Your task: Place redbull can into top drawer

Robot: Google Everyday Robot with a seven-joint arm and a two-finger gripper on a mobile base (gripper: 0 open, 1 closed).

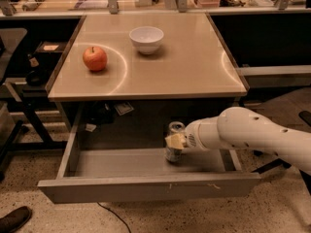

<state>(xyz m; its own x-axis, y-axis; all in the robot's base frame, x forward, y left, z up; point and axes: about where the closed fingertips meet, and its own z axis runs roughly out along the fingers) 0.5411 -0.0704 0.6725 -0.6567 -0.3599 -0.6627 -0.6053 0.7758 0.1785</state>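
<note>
The top drawer (146, 186) is pulled open under the beige-topped table (184, 67). The redbull can (174, 130), a slim silver can, stands upright on the drawer floor, right of the middle. My gripper (176, 142) reaches in from the right on the white arm (252, 135) and sits against the can's side at mid-height. The upper part of the can is partly hidden by the gripper.
A red apple (95, 58) and a white bowl (146, 39) sit on the table top. A dark bench frame (24, 91) stands at the left. A shoe (14, 220) shows at the bottom left on the speckled floor. Cluttered desks line the back.
</note>
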